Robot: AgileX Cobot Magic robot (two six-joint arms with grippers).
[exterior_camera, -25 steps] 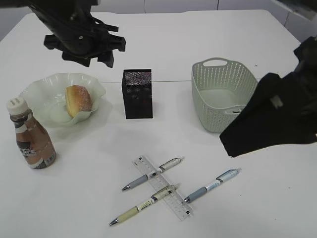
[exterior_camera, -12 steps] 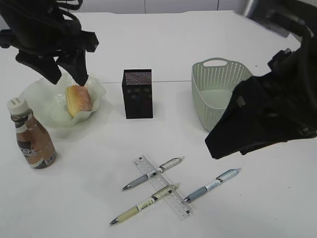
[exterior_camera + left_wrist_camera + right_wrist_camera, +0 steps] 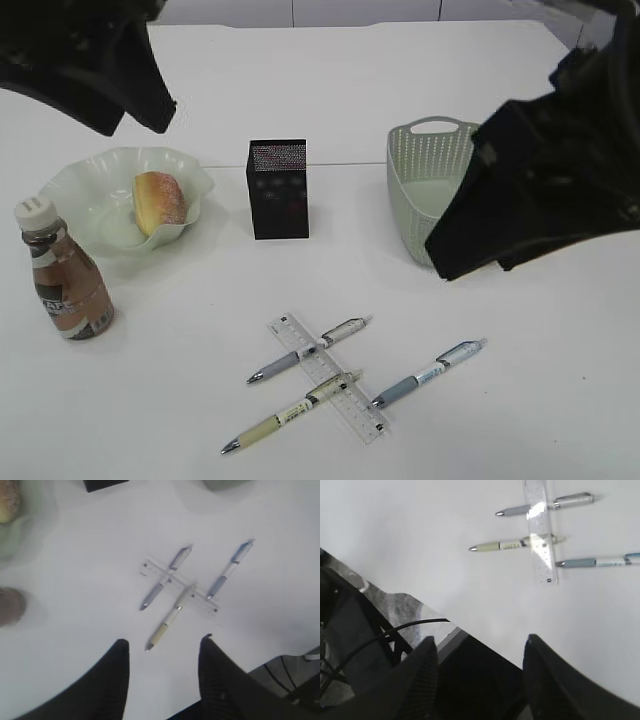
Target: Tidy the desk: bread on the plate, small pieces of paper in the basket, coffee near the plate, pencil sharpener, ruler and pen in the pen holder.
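Observation:
The bread (image 3: 158,203) lies on the pale wavy plate (image 3: 70,182). The coffee bottle (image 3: 65,285) stands just in front of the plate. The black mesh pen holder (image 3: 278,188) stands at mid-table. A clear ruler (image 3: 330,380) lies under two pens (image 3: 308,350) (image 3: 290,412), with a third pen (image 3: 428,373) to its right. My left gripper (image 3: 164,640) is open and empty, high above the ruler (image 3: 180,587). My right gripper (image 3: 480,639) is open and empty over the table's front edge. No sharpener or paper shows.
The grey-green basket (image 3: 440,128) stands right of the pen holder. My left arm (image 3: 95,65) fills the top left of the exterior view. My right arm (image 3: 540,190) hangs in front of the basket's right side. The table's front edge (image 3: 445,630) shows in the right wrist view.
My left arm has lifted up and to the left, away from the plate and bread. My right arm has barely moved. Nothing on the table has moved.

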